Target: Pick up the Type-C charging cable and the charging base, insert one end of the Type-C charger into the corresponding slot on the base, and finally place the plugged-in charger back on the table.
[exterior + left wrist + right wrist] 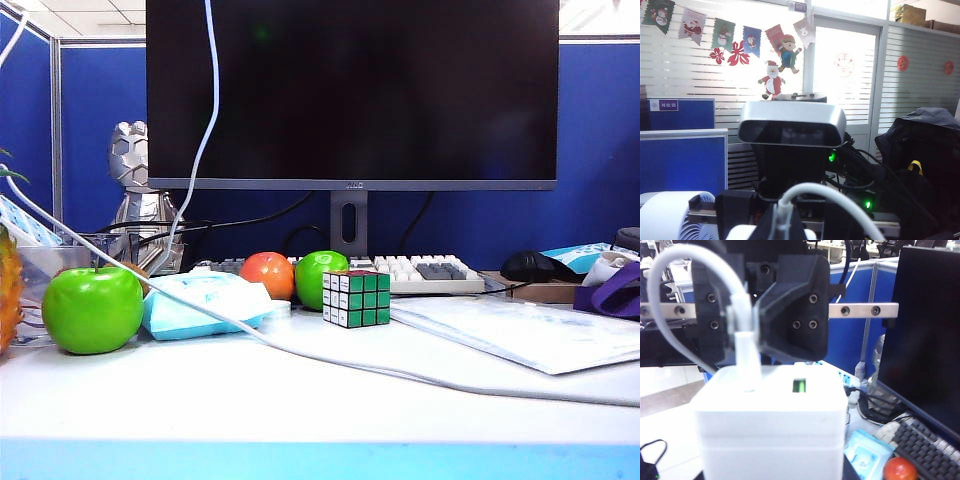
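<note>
The left tool (742,322) is pinching the cable (746,357) plug down into the base (771,422), which the right tool is gripping, half-open, above the bench (300,400). Pressing straight and steady should seat it fully.

**Left wrist view: cable pinched low, office window behind**

Left gripper (784,227) at the lower edge, dark fingers (767,225) closed on the plug of the Type-C charging cable (837,197). Cable arching up from the plug and curving down toward the lower right. Just behind, a silver-grey camera bar (792,124) on a black mount with green lights. White fan (670,220) at the lower left. Blue partitions (682,162) beyond it. Christmas decorations (772,79) hung over bright window blinds. Dark jacket (925,150) draped at right.
</note>
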{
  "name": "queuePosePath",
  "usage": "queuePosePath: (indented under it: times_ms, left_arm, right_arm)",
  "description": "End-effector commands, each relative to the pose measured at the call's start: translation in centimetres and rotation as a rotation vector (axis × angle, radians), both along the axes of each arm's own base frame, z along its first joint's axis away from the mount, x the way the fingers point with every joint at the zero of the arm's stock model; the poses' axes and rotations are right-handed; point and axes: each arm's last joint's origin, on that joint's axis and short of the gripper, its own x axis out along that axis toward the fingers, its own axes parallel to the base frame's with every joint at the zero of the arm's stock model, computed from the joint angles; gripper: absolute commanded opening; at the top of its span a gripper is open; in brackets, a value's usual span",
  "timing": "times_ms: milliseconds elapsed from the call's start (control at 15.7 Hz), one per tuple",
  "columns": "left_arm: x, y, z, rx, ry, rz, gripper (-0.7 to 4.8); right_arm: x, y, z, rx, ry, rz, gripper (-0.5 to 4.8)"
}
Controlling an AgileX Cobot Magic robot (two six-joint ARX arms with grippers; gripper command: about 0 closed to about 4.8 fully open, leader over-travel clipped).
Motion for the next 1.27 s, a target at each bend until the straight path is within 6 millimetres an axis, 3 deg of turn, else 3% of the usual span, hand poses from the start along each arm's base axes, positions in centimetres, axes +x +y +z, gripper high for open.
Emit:
queuePosePath:
  times_ms: [64, 509, 573, 637, 891, 1273]
  left_arm:
    - [1.0, -0.9, -1.9, 0.128, 0.056, -0.076, -0.05]
    - [1.2, -1.0, -2.3, 0.133, 0.046, -0.065, -0.03]
    - [1.2, -1.0, -2.3, 0.126, 0.045, -0.057, 1.11]
    - [1.2, -1.0, -2.3, 0.123, 0.044, -0.054, 1.75]
    - [1.1, -0.8, -1.8, 0.079, 0.008, -0.03, 1.8]
    - [3.1, 2.1, -1.3, 0.044, 0.039, 0.115, 1.72]
  right_arm:
    - [-1.5, -1.0, 3.3, 0.183, -0.223, 0.011, -0.06]
    - [-1.5, -1.0, 3.2, 0.144, -0.282, 0.002, -0.06]
    - [-1.5, -1.0, 3.1, 0.14, -0.275, 0.002, -0.05]
    - [-1.5, -1.0, 3.0, 0.134, -0.267, 0.002, -0.05]
    - [-1.4, -1.1, 2.7, 0.112, -0.238, -0.037, -0.05]
    - [-1.6, -1.7, 1.6, 0.026, -0.146, -0.197, -0.06]
